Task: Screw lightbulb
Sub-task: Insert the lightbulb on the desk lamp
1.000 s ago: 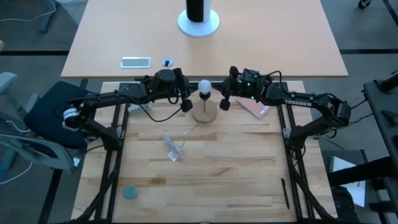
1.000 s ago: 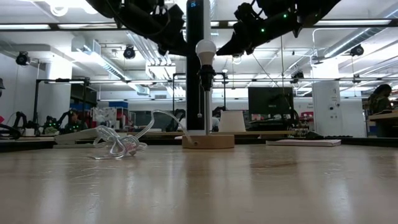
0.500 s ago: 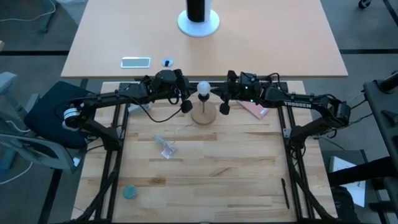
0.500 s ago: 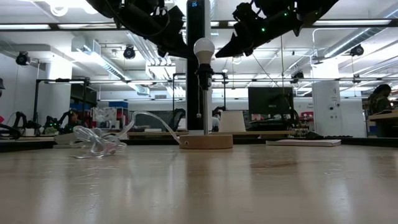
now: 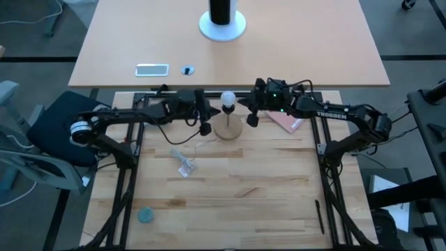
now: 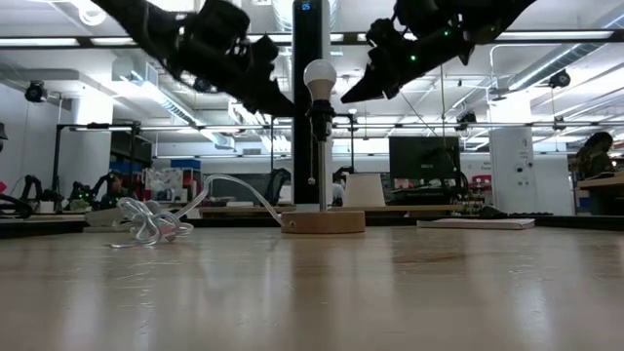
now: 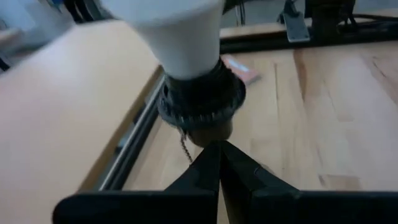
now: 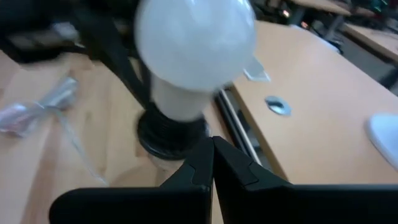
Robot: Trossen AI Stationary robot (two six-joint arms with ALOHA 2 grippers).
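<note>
Lightbulb (image 5: 227, 97) sits upright in the black socket (image 6: 320, 121) on its round wooden stand (image 5: 228, 128), so left gripper (image 5: 205, 126) and right gripper (image 5: 251, 119) flank it, fingers pressed together, holding nothing, probably finished.

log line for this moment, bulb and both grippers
lightbulb: seated in socket | left gripper: shut, beside socket | right gripper: shut, beside bulb

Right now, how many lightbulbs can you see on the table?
1. The lightbulb sits upright in the black socket on the round wooden stand, between the two grippers. No spare shows, though the arms may hide some table.
</note>
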